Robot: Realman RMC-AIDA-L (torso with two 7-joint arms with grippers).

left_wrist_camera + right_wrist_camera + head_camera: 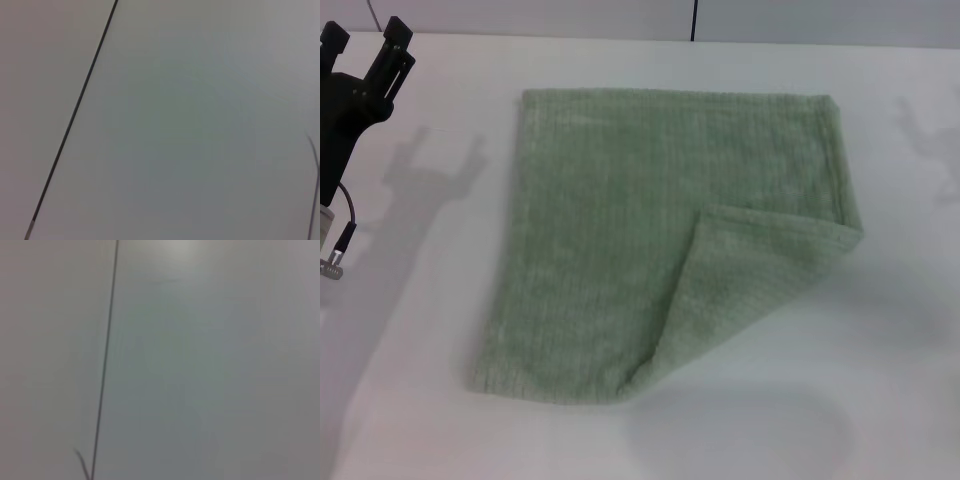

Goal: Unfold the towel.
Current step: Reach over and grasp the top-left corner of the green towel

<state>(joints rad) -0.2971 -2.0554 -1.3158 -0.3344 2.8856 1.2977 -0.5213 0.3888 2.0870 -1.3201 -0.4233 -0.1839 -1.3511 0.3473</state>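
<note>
The pale sage-green towel (650, 250) lies flat in the middle of the white table in the head view. Its near right corner is folded over onto the cloth as a triangular flap (740, 290). My left gripper (365, 50) is open and empty, raised at the far left, well apart from the towel. My right gripper is out of view; only its shadow falls on the table at the far right. The towel does not show in either wrist view.
The white table (880, 380) ends at a back edge with a dark vertical seam (695, 20) behind it. Both wrist views show only a pale surface crossed by a thin dark line (75, 115) (106, 360).
</note>
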